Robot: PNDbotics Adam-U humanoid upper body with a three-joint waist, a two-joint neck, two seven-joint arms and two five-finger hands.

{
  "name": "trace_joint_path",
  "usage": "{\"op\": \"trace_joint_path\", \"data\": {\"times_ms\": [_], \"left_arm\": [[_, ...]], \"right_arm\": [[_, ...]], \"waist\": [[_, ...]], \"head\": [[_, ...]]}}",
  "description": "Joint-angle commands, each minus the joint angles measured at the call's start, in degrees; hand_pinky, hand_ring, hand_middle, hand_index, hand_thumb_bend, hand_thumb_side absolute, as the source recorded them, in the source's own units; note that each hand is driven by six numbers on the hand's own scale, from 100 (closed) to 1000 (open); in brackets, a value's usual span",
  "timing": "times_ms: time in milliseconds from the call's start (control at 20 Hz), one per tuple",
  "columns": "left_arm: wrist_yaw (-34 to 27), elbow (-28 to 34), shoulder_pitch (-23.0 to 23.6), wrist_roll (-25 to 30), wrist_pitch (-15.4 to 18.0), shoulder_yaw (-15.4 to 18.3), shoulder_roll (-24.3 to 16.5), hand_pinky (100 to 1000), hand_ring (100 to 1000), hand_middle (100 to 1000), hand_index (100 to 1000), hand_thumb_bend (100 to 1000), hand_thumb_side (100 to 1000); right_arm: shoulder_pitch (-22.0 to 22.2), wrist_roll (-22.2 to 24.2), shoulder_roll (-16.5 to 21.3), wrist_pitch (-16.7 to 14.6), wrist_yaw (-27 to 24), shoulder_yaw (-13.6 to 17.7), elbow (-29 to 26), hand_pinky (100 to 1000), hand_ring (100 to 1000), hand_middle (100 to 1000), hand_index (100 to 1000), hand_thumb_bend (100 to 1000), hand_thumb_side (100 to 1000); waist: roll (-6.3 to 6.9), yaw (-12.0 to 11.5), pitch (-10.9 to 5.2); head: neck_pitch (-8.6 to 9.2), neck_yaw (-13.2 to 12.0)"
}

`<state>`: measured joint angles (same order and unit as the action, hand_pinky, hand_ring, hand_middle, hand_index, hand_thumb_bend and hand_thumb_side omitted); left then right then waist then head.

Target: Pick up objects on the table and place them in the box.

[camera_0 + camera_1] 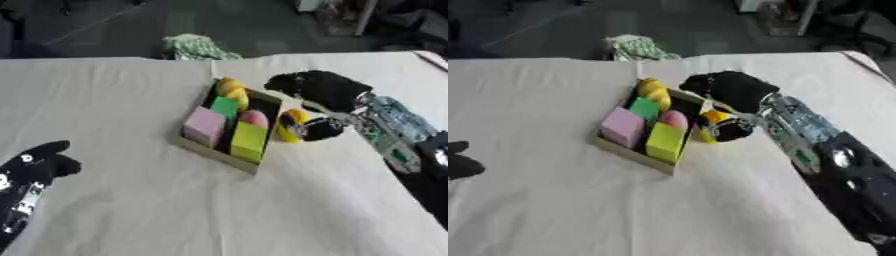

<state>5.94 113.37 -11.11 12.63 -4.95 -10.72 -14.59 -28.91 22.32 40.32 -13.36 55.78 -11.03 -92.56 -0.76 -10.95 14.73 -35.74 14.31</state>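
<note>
The box (226,156) holds coloured blocks (205,125); at its 3 o'clock the right hand (319,90) is open at a yellow object (290,125). The left hand (35,167) rests relaxed at 8 o'clock.

A shallow box (223,159) sits near the middle of the frame on a white-covered table (114,100). Inside it lie a pink block (204,126), a green block (225,107), a yellow-green block (249,142), a pinkish rounded piece (255,118) and yellow pieces (232,91) at the far end. Just right of the box, the right hand (319,89) is open at a yellow object (290,125). At lower left the left hand (35,167) rests, fingers relaxed.
</note>
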Motion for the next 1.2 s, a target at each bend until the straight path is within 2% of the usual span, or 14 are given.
{"op": "trace_joint_path", "data": {"times_ms": [50,100,400,750,1150,1200], "left_arm": [[0.1,1.2,-0.2,-0.2,-0.1,0.5,-0.7,825,723,633,866,100,800],[0.1,1.2,-0.1,-0.3,-0.1,0.5,-0.7,825,723,633,866,100,800],[0.1,1.2,-0.1,-0.3,0.0,0.5,-0.7,825,723,633,866,100,801],[0.1,1.2,-0.1,-0.2,0.0,0.4,-0.6,825,723,633,866,100,801],[0.1,1.2,-0.1,-0.2,0.0,0.5,-0.6,825,723,633,866,100,801],[0.1,1.2,-0.2,-0.1,0.0,0.4,-0.6,825,724,634,867,100,803]], "right_arm": [[-0.2,3.0,2.1,0.5,-0.5,1.6,0.2,789,870,924,996,100,320],[-0.1,3.7,2.0,0.8,-0.1,1.8,0.9,788,870,925,996,100,359],[-0.1,4.8,1.1,2.1,3.0,2.2,5.5,780,868,922,994,100,408],[-0.4,4.9,0.3,1.6,4.4,1.6,9.8,767,855,898,982,100,498],[-1.1,4.6,-0.3,0.9,5.1,1.2,12.1,765,853,892,978,100,501],[-1.1,4.8,-0.6,0.6,5.2,0.7,12.4,734,799,758,876,100,430]], "waist": [[0.12,0.1,-1.15],[0.14,0.1,-1.16],[0.26,0.1,-1.13],[0.34,0.2,-1.09],[0.41,0.1,-1.09],[0.37,0.0,-1.09]], "head": [[0.5,-0.2],[0.53,-0.2],[0.55,-0.3],[0.45,-0.3],[0.49,-0.3],[0.48,-0.2]]}}
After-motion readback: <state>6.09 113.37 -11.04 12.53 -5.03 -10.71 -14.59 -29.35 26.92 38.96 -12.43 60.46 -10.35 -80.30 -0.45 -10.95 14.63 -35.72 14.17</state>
